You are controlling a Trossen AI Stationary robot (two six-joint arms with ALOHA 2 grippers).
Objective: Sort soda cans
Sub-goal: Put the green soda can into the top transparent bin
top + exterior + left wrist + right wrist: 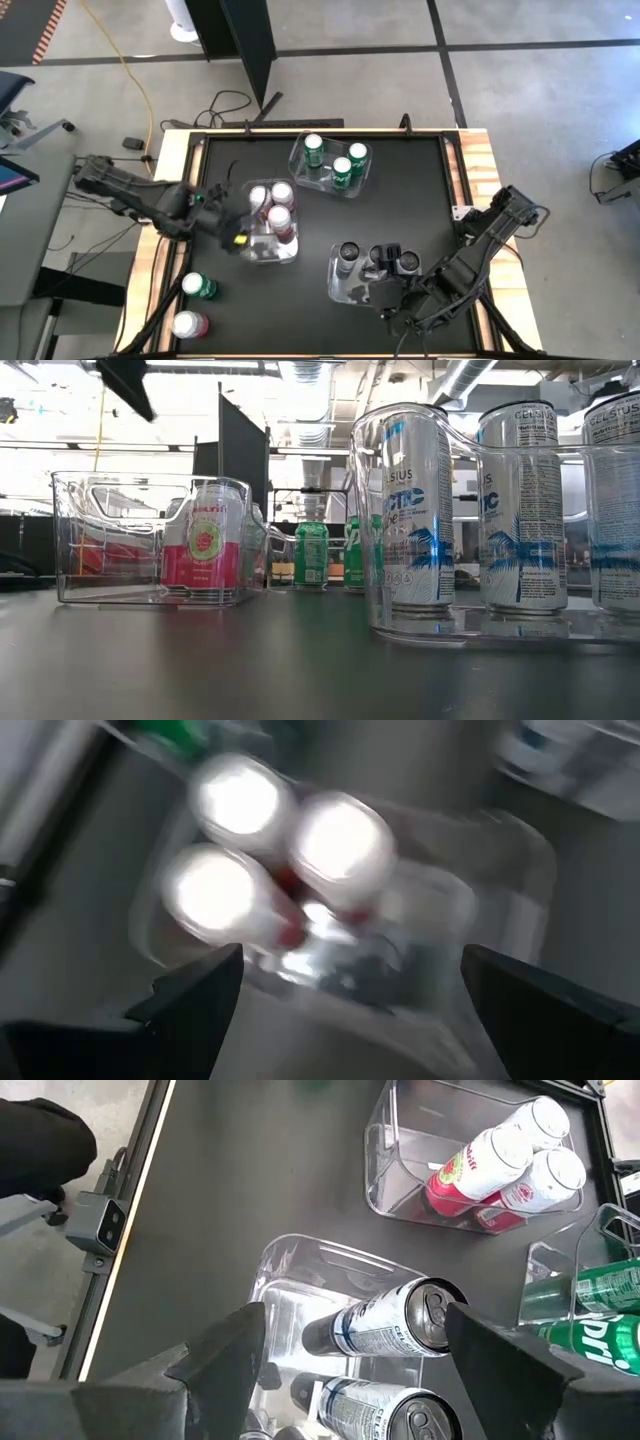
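While three red-pink cans [272, 205] sit in the middle bin [262, 250], I see my left gripper [233, 233] above its near end — jaws wide, empty. Right gripper [388, 303] hovers open, empty, over the dark cans' bin [338, 285] — one green can [198, 286] and one red can [188, 324] wait on the table's edge [165, 290].

Black table [420, 200]: three clear bins [330, 165], two loose cans [197, 286].

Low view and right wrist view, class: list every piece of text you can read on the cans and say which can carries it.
"CELSIUS": top band of the silver-and-blue can in the right-hand clear bin, low view.
"ARCTIC", partly hidden: nearest silver can, same bin.
Pink can, left bin: brand lettering too blurred to read in full.
Green cans: lettering too small to read.
Right wrist view: dark can shows "CE..." only; the rest is cut off.
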